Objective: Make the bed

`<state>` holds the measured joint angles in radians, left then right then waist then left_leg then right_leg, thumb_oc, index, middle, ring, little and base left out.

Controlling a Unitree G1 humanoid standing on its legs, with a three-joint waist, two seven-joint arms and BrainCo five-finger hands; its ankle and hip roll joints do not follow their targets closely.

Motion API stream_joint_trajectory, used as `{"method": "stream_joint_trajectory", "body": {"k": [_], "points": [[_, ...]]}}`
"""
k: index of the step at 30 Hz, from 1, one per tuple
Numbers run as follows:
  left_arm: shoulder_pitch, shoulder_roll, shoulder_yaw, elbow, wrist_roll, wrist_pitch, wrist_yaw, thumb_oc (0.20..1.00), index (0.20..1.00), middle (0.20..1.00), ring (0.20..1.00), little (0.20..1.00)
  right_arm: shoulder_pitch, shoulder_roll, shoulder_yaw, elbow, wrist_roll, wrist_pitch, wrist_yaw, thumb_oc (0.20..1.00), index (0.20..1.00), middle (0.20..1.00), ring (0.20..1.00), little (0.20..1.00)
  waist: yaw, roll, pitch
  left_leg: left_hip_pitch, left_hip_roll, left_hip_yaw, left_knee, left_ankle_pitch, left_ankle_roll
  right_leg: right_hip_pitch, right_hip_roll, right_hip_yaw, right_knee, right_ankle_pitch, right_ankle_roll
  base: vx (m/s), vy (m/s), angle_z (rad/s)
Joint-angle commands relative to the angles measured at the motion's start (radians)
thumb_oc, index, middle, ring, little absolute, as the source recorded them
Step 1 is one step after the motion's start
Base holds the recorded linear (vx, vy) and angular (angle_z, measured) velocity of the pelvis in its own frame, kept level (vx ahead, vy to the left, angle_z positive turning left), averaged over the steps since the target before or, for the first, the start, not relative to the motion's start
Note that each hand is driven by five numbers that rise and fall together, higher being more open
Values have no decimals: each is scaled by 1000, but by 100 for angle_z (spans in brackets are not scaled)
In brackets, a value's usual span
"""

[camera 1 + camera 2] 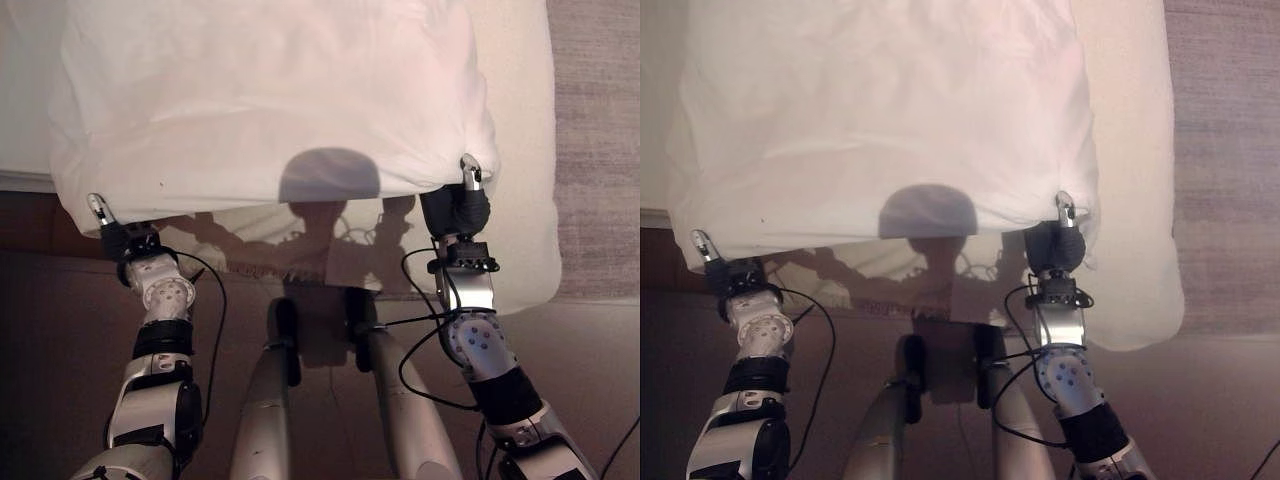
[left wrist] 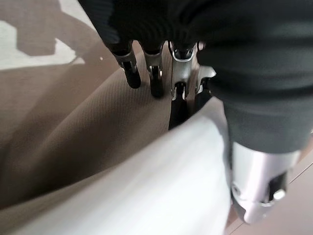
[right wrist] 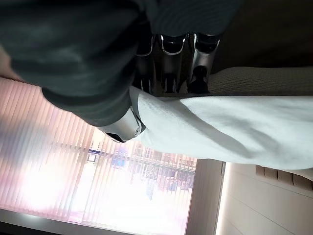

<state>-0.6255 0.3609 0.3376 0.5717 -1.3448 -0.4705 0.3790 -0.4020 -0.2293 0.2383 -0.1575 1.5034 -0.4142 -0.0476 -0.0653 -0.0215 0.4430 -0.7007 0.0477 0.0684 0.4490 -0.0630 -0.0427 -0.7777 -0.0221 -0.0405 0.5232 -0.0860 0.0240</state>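
A white duvet (image 1: 270, 100) is held spread out above the foot of the bed (image 1: 520, 150), its lower hem hanging between the two hands and covering most of the cream mattress, which stays bare along the bed's right edge. The left hand (image 1: 100, 212) is open at the hem's left corner, its fingers (image 2: 154, 73) not yet closed on the white cloth, and the right hand (image 1: 470, 178) pinches the right corner, fingers (image 3: 168, 63) folded onto the fabric. No label or writing is legible on the duvet or bed.
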Motion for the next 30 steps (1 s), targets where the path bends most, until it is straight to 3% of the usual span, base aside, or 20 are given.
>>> {"method": "stream_joint_trajectory", "body": {"k": [1,2,10,11,14,15,18,30], "points": [[115,124,111,30,87,-116,38,686,686,686,686,686,89,-26,-120,-147,-70,-86,31,200,200,200,200,200,-32,33,-109,-21,-15,7,-56,64,-42,49,-3,28,-89,54,78,0,0,0],[118,119,105,19,99,-114,40,200,200,200,200,200,93,-25,-120,-148,-71,-85,30,200,200,200,200,200,-33,34,-111,-19,-16,7,-64,67,-42,51,-3,27,-92,57,78,0,0,0],[125,107,44,-16,103,-58,-42,200,200,200,200,200,104,-39,-130,-146,-75,-74,40,200,200,200,200,200,-38,35,-107,-11,-21,10,-75,73,-37,58,0,35,-108,65,78,0,0,0],[116,112,9,2,100,-10,-74,200,200,200,200,200,103,-42,-126,-141,-72,-65,46,200,200,200,200,200,-42,37,-105,-11,-20,13,-76,73,-37,60,0,37,-113,66,79,0,0,0],[112,120,-4,13,100,4,-84,200,200,200,200,200,105,-44,-124,-140,-65,-59,52,200,200,200,200,200,-43,38,-103,-10,-20,14,-76,74,-37,60,0,39,-112,68,79,0,0,0],[106,132,-38,33,110,49,-97,200,200,200,200,200,105,-53,-121,-136,-61,-50,56,200,200,200,200,200,-46,40,-101,-9,-19,14,-76,74,-36,60,-1,39,-114,70,80,0,0,0],[94,136,-82,36,120,78,-100,200,200,200,200,200,103,-61,-108,-125,-57,-38,53,200,200,200,200,200,-51,45,-96,-5,-20,16,-78,76,-35,64,0,41,-113,71,81,0,0,0],[136,57,-158,-106,91,90,-177,200,200,200,200,200,108,-60,-112,-112,-79,-24,28,200,200,200,200,200,-57,53,-81,35,-25,11,-120,108,-37,106,9,43,-149,72,73,-14,-22,0]]}}
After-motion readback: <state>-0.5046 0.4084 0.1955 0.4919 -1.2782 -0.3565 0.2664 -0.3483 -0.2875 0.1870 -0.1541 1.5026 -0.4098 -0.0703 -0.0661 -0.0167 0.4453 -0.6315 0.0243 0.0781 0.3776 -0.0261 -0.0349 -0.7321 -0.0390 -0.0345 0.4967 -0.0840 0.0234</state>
